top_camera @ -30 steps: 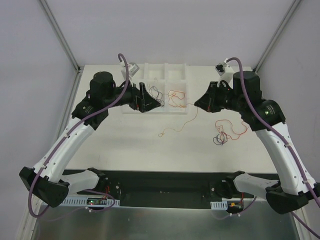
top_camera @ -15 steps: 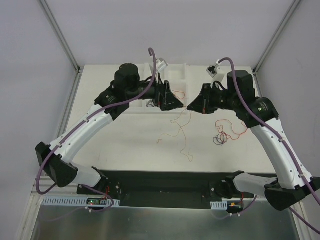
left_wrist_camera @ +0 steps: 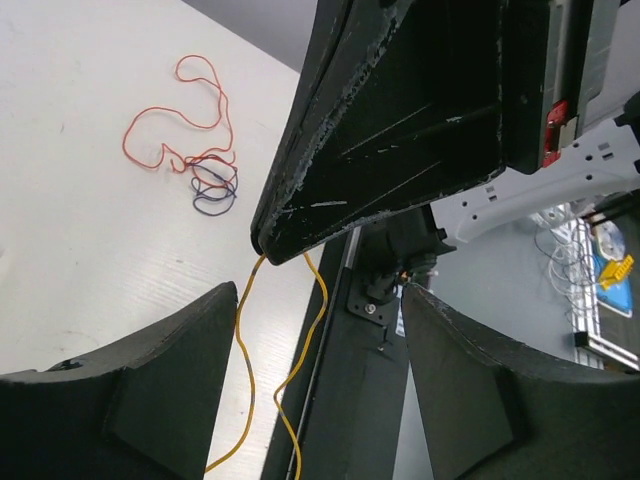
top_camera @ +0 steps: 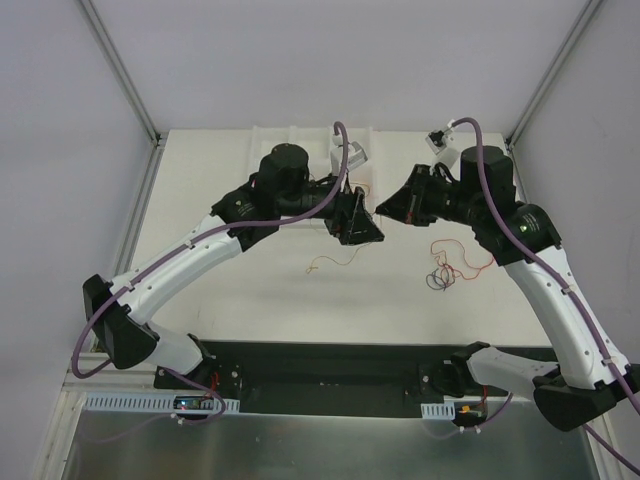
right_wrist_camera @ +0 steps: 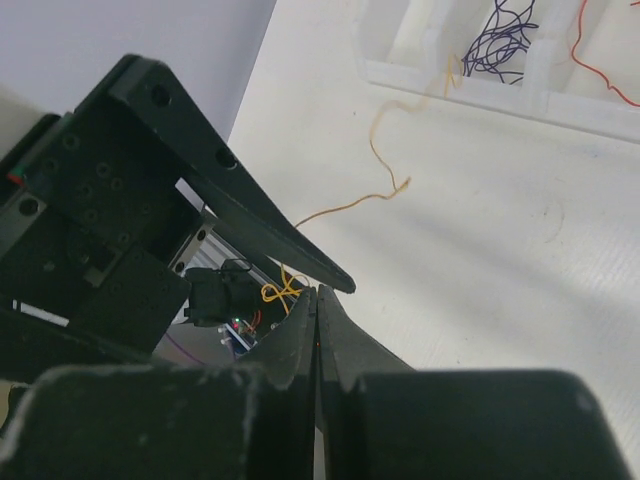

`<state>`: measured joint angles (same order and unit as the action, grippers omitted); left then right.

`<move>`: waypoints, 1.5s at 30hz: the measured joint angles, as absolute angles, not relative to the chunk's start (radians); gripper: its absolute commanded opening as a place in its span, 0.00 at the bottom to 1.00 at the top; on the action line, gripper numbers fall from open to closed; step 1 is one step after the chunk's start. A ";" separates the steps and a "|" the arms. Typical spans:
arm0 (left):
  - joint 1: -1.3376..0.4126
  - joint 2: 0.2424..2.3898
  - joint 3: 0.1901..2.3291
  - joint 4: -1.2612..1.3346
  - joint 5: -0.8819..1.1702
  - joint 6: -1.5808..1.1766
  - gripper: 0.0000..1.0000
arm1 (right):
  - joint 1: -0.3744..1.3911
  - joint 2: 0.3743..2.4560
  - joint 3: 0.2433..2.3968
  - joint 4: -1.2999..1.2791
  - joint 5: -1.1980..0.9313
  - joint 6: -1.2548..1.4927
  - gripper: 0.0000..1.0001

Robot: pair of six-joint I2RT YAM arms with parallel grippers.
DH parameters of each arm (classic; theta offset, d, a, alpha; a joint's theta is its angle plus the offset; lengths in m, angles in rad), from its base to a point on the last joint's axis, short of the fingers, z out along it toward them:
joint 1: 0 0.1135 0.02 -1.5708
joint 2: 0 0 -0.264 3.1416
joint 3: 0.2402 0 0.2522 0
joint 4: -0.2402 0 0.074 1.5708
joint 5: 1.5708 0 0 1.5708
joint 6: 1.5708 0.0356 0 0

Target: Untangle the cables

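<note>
Feather-light, floppy stuff: one orange strand (left_wrist_camera: 241,330) is pinched in the tightly closed right hand (right_wrist_camera: 316,292) and hung through the wide-open, empty left hand (left_wrist_camera: 318,290). The tangled cables (top_camera: 445,265) are seen on the table (top_camera: 260,290), at 4 o'clock of the right hand. Loose ends are probably best gripped.

Right wrist view. A white tray (right_wrist_camera: 500,98) holds dark blue-purple cables (right_wrist_camera: 497,40) and a red-orange cable (right_wrist_camera: 577,30). A yellow-orange cable (right_wrist_camera: 373,145) runs from the tray's front wall across the table (right_wrist_camera: 520,250). It passes behind a finger of the left gripper (right_wrist_camera: 310,263). It reappears at the tip of the right gripper (right_wrist_camera: 318,292), whose fingers are pressed together, farthest from the tray.
</note>
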<state>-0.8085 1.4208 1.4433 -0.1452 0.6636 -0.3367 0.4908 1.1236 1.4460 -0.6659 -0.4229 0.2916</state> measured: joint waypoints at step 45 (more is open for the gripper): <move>-0.599 1.459 1.716 -0.338 -0.095 -0.181 0.00 | 0.202 0.969 1.474 -0.963 -0.133 0.238 0.79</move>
